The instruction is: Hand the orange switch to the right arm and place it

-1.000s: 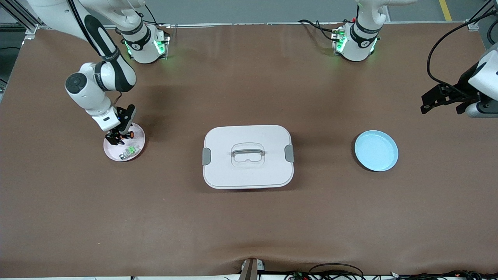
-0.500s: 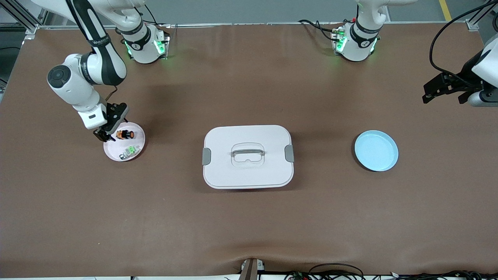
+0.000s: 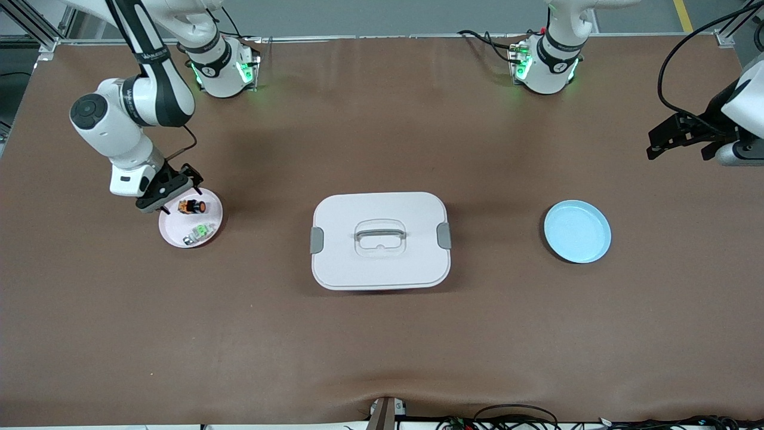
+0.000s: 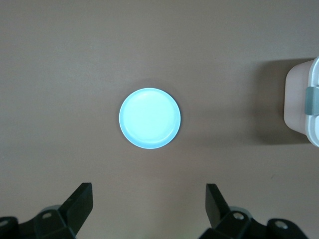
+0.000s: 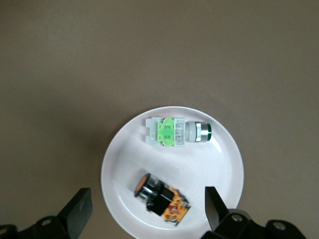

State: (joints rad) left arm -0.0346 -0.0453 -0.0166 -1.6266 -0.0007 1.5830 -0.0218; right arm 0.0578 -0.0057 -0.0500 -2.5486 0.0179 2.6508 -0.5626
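The orange switch (image 3: 191,206) lies on its side on the small pink plate (image 3: 173,230), black body with a round orange cap. In the right wrist view the switch (image 5: 160,200) lies between my open fingers and below them, not touched. My right gripper (image 3: 170,194) is open and empty, over the plate; it also shows in the right wrist view (image 5: 147,214). My left gripper (image 3: 677,143) is open and empty, up over bare table at the left arm's end, and waits; in the left wrist view (image 4: 149,209) nothing lies between its fingers.
A small green-and-silver part (image 3: 200,232) lies on the same pink plate (image 5: 219,164), nearer to the front camera than the switch. A white lidded box (image 3: 380,240) with a handle stands mid-table. A light blue plate (image 3: 577,231) lies toward the left arm's end.
My right gripper was down at the switch on the plate; it has risen, leaving the switch lying on the plate. The left arm has barely moved.
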